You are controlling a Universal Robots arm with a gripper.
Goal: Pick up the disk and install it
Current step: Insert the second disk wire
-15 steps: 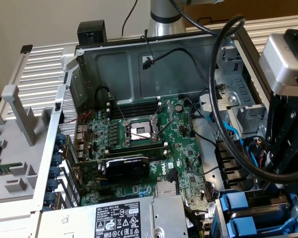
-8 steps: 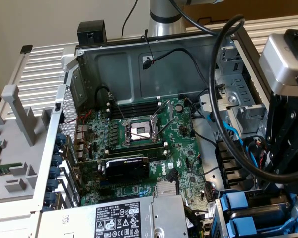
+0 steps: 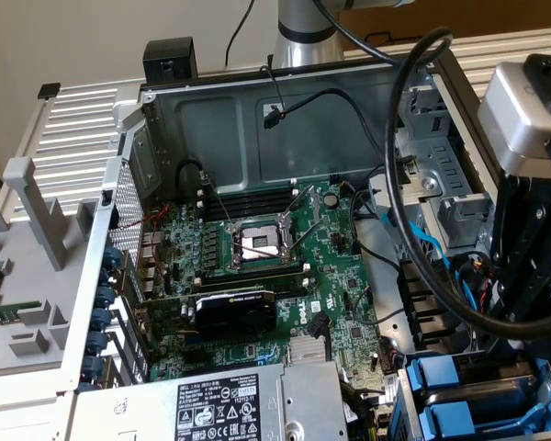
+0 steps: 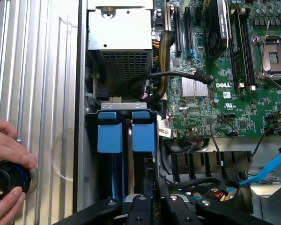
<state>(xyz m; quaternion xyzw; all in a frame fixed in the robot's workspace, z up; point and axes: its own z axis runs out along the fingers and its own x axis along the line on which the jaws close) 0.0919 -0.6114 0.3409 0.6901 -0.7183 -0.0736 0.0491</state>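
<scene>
While the arm (image 3: 533,248) hangs over the open computer case (image 3: 257,119) at the exterior view's lower right, the inside of the case lies bare to both cameras. A green circuit board (image 4: 215,108) covers most of the case floor. Beside the case lies a ribbed grey panel (image 4: 42,93). A silver power supply box (image 4: 119,28) with a vented side sits at one end of the case, just beside the black drive bay (image 4: 90,140).

The gripper (image 4: 154,191) is directly over that bay. Whether it is spread, pressed together or pinching anything cannot be told. In the bay stand two blue-framed drives, side by side and on edge, with only their blue ends showing. The disk (image 4: 143,137) is the one nearer the circuit board and nearer the gripper. The second disk (image 4: 109,137) is next to it, on the side toward the ribbed panel.

On the board sit a black graphics card (image 3: 234,310) and an open processor socket (image 3: 259,241). A blue cable (image 4: 271,168) runs near the gripper. On the ribbed panel, one hand (image 4: 7,149) and another hand (image 4: 4,208) of a person hold a black round object (image 4: 7,180) with a blue ring.
</scene>
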